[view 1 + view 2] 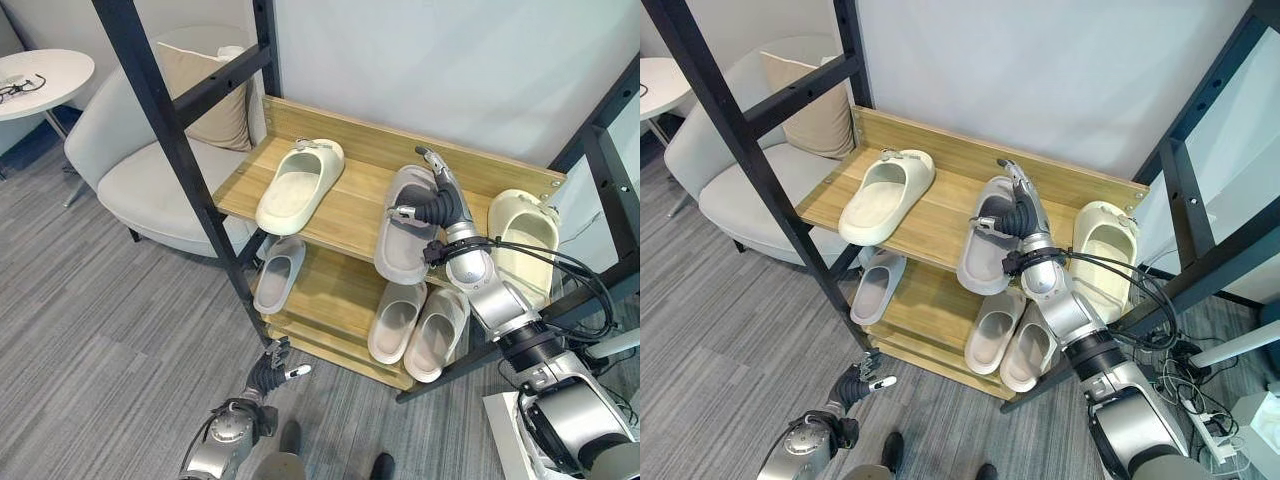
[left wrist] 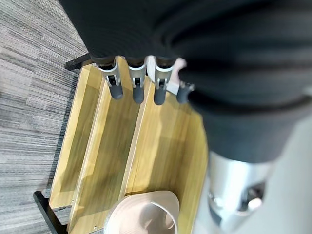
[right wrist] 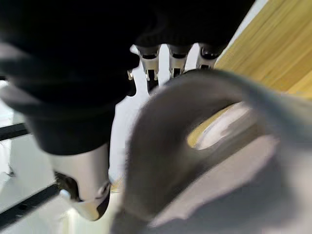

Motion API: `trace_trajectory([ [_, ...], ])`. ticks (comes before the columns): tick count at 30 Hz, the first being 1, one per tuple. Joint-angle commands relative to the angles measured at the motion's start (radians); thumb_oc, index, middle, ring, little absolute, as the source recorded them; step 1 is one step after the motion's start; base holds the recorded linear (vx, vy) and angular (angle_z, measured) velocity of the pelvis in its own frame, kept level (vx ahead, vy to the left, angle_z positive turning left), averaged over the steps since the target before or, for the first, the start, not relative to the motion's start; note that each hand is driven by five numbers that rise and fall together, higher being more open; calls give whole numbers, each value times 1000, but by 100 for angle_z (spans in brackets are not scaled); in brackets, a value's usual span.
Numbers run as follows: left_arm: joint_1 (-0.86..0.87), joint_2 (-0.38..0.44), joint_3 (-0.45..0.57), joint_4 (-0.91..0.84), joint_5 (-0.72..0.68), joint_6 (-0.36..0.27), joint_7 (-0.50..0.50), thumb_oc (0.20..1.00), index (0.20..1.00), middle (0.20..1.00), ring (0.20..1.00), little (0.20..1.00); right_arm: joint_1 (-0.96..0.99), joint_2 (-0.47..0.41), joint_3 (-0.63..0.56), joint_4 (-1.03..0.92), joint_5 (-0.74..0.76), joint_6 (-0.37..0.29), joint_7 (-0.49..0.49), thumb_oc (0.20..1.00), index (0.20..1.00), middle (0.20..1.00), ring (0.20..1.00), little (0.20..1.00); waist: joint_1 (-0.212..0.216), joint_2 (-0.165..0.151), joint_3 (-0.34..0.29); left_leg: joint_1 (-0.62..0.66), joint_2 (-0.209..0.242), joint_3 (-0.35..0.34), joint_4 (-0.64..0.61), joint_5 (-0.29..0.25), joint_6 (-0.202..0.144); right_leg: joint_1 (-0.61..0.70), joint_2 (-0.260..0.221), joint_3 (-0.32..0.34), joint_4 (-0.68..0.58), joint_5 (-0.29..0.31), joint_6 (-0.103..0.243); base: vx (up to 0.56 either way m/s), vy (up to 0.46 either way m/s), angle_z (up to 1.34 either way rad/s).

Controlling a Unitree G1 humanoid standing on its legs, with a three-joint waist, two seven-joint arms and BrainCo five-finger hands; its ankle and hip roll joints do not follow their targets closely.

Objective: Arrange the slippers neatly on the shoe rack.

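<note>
Currently I am logging the light wooden two-tier shoe rack with black metal uprights (image 1: 355,215) and its contents. Top shelf, three items: a cream moulded-foam slipper (image 1: 298,186) toward my left end, a grey moulded-foam slipper (image 1: 402,238) in the middle, and a second cream foam slipper (image 1: 524,238) at my right end. Lower shelf: one pale grey slipper (image 1: 277,273) on the left and a pale beige pair (image 1: 418,326) on the right.

My right hand (image 1: 1012,217) is resting on the grey middle slipper, fingers lying fairly straight along its strap toward the back board and the thumb reaching over the sole; in the right wrist view the strap is arching just below the fingertips (image 3: 148,68). Nothing is actually pinched.

That slipper's long axis is running front to back, slightly skewed; its front end is overhanging the shelf's front edge. I am judging that a grasp and lift comes next.

My left hand (image 1: 272,368) is hanging low near the floor, fingers relaxed, well apart from the rack.
</note>
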Motion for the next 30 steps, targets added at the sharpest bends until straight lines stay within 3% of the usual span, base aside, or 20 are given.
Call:
trace_trajectory([
  [1, -84, 18, -15, -17, -2, -49, 5, 1000, 1000, 1000, 1000, 1000, -167, -59, 19, 50, -95, 22, -54, 1000, 1000, 1000, 1000, 1000, 33, -32, 27, 74, -42, 8, -2, -146, 34, 13, 4, 29, 81, -106, 37, -22, 17, 6],
  [6, -106, 25, -19, -14, 1, -47, 13, 1000, 1000, 1000, 1000, 1000, -263, -84, 26, 195, -221, 116, -106, 1000, 1000, 1000, 1000, 1000, 32, -33, 39, 64, -45, 3, -2, -146, 37, 3, 3, 30, 87, -106, 38, -10, 7, 2],
  [10, -111, 26, -25, -12, 0, -47, 14, 1000, 1000, 1000, 1000, 1000, -290, -63, 21, 256, -196, 127, -120, 1000, 1000, 1000, 1000, 1000, 30, -29, 44, 61, -45, 1, -2, -145, 39, -3, 1, 31, 92, -106, 37, -5, 5, 2],
  [12, -108, 25, -29, -15, -3, -46, 15, 1000, 1000, 1000, 1000, 1000, -295, -50, 26, 288, -180, 128, -118, 200, 200, 200, 200, 200, 31, -27, 45, 62, -46, 0, -2, -145, 39, -4, 1, 31, 93, -106, 36, 0, 0, 0],
  [18, -112, 25, -33, -22, -6, -39, 26, 1000, 1000, 1000, 1000, 1000, -312, -15, 32, 296, -95, 120, -113, 200, 200, 200, 200, 200, 24, -21, 46, 60, -48, 1, -2, -145, 36, -6, 3, 33, 89, -104, 32, 0, 0, 0],
  [22, -114, 16, 3, -16, 20, -19, 58, 1000, 1000, 1000, 1000, 1000, -181, 9, -50, -73, -19, 54, -163, 200, 200, 200, 200, 200, -2, -13, 45, 68, -46, 7, -2, -150, 36, -10, 3, 40, 97, -111, 31, 4, -2, 1],
  [23, -113, 16, 1, -16, 21, -19, 58, 1000, 1000, 1000, 1000, 1000, -170, 9, -54, -85, -21, 58, -160, 200, 200, 200, 200, 200, -1, -14, 44, 69, -46, 7, -2, -150, 36, -9, 3, 39, 98, -112, 31, 0, 0, 0],
  [28, -95, 11, 33, -36, 37, -21, 79, 1000, 1000, 1000, 1000, 1000, 4, 61, -163, -470, 12, -88, -173, 200, 200, 200, 200, 200, -22, -2, 42, 85, -43, 19, -2, -155, 38, -9, 3, 50, 106, -122, 30, 11, -7, 3],
  [29, -89, 12, 41, -55, 26, -28, 82, 1000, 1000, 1000, 1000, 1000, 51, 105, -161, -573, 112, -163, -125, 200, 200, 200, 200, 200, -25, 2, 47, 86, -41, 24, 0, -155, 38, -12, 2, 52, 111, -125, 29, -20, -15, -9],
  [30, -89, 10, 42, -62, 23, -33, 82, 1000, 1000, 1000, 1000, 1000, 65, 121, -146, -602, 149, -192, -100, 200, 200, 200, 200, 200, -27, 4, 52, 86, -40, 26, 3, -154, 39, -13, 2, 52, 114, -128, 28, -32, -24, -22],
])
